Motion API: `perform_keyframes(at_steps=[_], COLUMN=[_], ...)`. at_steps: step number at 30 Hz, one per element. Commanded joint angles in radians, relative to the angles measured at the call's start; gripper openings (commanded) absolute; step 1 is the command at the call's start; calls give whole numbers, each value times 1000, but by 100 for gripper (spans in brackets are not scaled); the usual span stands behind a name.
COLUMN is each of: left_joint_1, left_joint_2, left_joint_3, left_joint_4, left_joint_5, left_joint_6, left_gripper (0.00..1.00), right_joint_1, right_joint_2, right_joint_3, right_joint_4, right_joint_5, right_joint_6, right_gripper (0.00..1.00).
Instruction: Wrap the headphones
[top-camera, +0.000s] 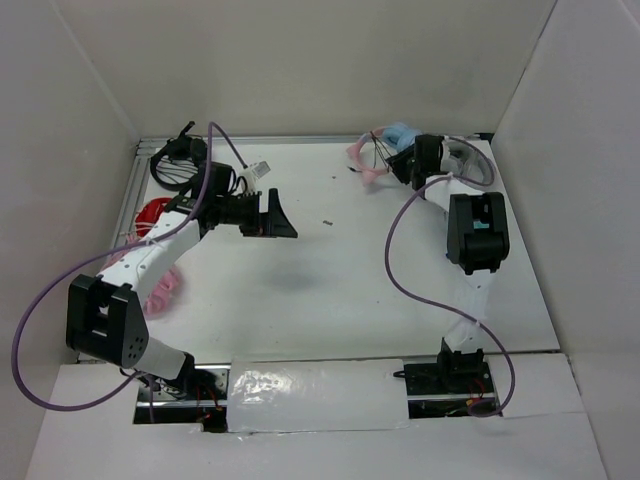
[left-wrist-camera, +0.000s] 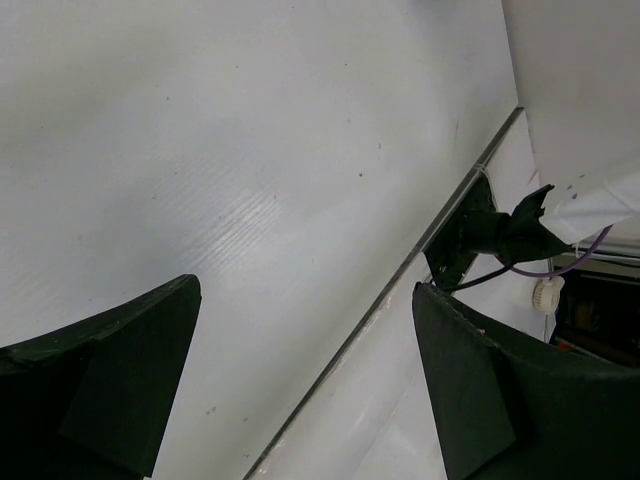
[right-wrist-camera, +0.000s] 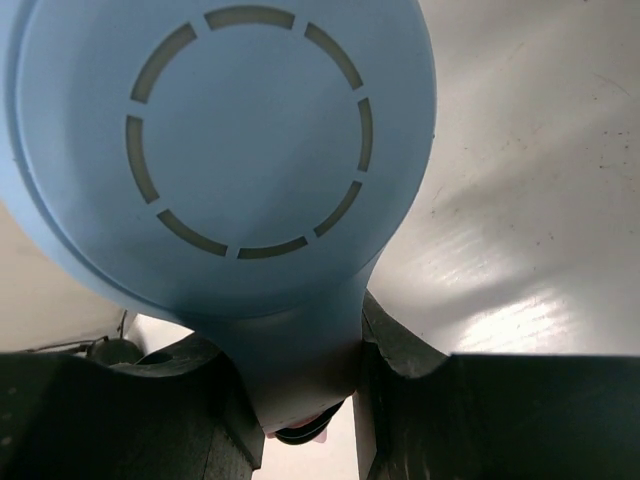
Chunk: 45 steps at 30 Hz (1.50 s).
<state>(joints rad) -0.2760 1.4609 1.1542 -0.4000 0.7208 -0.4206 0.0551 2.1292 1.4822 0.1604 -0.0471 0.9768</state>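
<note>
The headphones (top-camera: 378, 152), with pink headband and light blue ear cups, sit at the far right of the table. My right gripper (top-camera: 400, 158) is shut on the stem of one blue ear cup (right-wrist-camera: 220, 150), which fills the right wrist view. A thin dark cable (top-camera: 375, 150) loops by the headband. My left gripper (top-camera: 278, 215) is open and empty above the table's left middle; in the left wrist view its fingers (left-wrist-camera: 480, 390) stand wide apart over bare table.
Black headphones with coiled cable (top-camera: 178, 160) lie at the far left corner. A red object (top-camera: 152, 215) and a pink object (top-camera: 165, 290) lie along the left edge under the left arm. A small white part is fixed to the left arm's wrist. Walls surround the table.
</note>
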Motion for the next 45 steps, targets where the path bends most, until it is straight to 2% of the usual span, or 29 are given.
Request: perform_keyframes(at_steps=[1,13,15,17,18,21,23,24,26,27,29,34,39,42,43,45], left_joint_1=[12,18,18,20,20,20,21,20,20,20,21,20,20,20,17,15], left_joint_2=[-37,-54,-60,-68,-70,-73,-76,-79,-83,-91,-99,-139,-191,-253,-272,-350], left_joint_3=[9,-7,-11,-16,-16,-10,-7,-7,-5,-2,-1,13,21,25,25,19], left_joint_4=[15,3,0,1,1,-3,-8,-8,-13,-16,-17,-40,-83,-126,-135,-164], left_joint_5=[6,-11,-14,-15,-17,-18,-21,-21,-21,-23,-29,-46,-99,-130,-133,-178], left_joint_6=[16,0,0,-3,-4,-6,-10,-12,-15,-18,-21,-38,-72,-92,-96,-128], left_gripper=[99,99,99,99,99,99,99,99,99,99,99,99,99,99,99,99], right_joint_1=[-9,25,26,26,26,25,25,25,26,25,25,26,26,28,29,32], right_joint_2=[37,195,210,219,215,190,173,154,127,100,54,-63,-250,-411,-527,-651], right_joint_3=[101,243,262,263,260,244,228,211,187,158,136,38,-141,-270,-365,-427], right_joint_4=[-12,-99,-116,-124,-131,-134,-143,-144,-147,-141,-147,-179,-177,-177,-165,-131], right_joint_5=[-26,-20,-37,-48,-48,-43,-39,-39,-34,-34,-33,-37,18,44,74,84], right_joint_6=[65,200,201,209,212,206,198,191,180,172,145,74,36,10,-3,-56], right_gripper=[0,0,4,17,29,53,61,69,75,92,100,100,100,100,100,100])
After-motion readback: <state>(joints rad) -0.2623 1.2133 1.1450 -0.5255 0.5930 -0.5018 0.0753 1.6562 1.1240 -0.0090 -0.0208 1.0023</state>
